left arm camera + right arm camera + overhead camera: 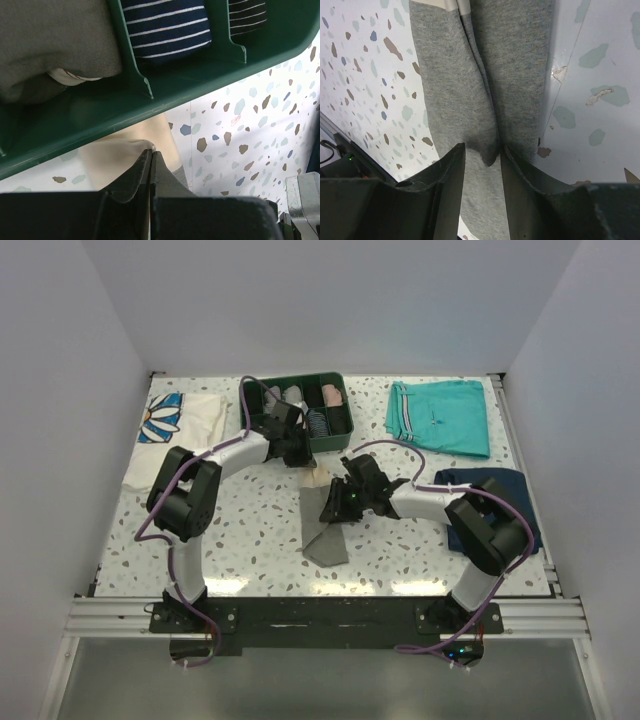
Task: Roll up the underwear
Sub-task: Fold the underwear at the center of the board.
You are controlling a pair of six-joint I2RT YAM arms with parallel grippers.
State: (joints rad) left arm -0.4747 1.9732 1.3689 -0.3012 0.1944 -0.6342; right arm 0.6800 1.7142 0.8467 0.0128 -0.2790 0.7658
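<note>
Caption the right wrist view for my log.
Right gripper straddles a raised fold in the grey knit underwear on the speckled tabletop.

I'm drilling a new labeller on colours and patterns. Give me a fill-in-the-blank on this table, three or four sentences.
1. The divided tray is ____ plastic.
2. The right claw pinches a fold of underwear that is ____ there.
3. The shorts at the far right are ____.
4. The navy roll in the tray carries white ____.
Missing: green; grey; teal; stripes.
</note>
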